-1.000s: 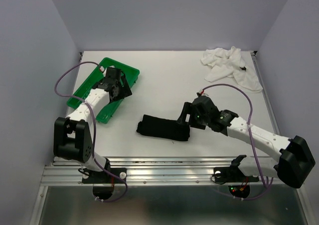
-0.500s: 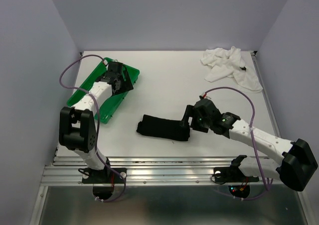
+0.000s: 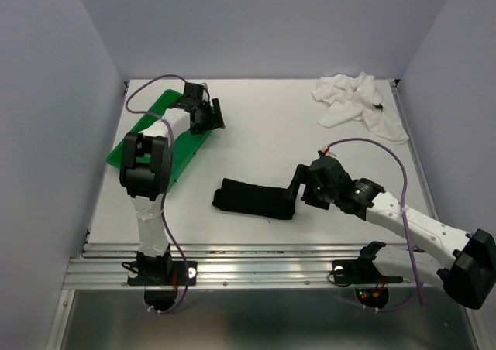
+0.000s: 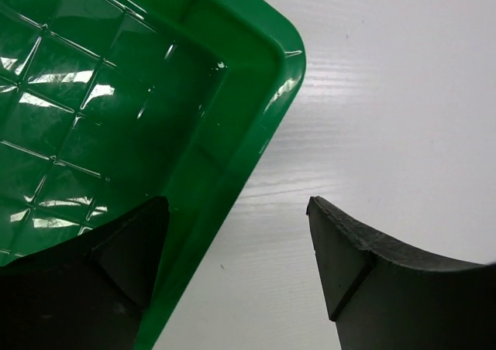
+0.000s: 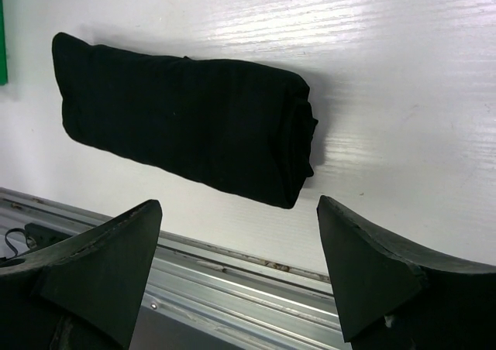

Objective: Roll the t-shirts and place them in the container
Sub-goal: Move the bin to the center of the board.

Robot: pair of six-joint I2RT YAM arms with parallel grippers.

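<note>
Rolled black t-shirt (image 3: 254,199) and crumpled white t-shirt (image 3: 358,102) on the desk (image 3: 256,141).
The roll lies midway along the near edge and the white heap sits at the far right corner. The right end effector (image 3: 298,181) is just right of the roll with its fingers apart and empty. The left end effector (image 3: 208,116), fingers also apart, hangs over the green tray (image 3: 133,147) at its far corner.

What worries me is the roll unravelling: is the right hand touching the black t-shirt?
Apart. The right wrist view shows bare table between the black t-shirt and the open fingers of the right hand.
</note>
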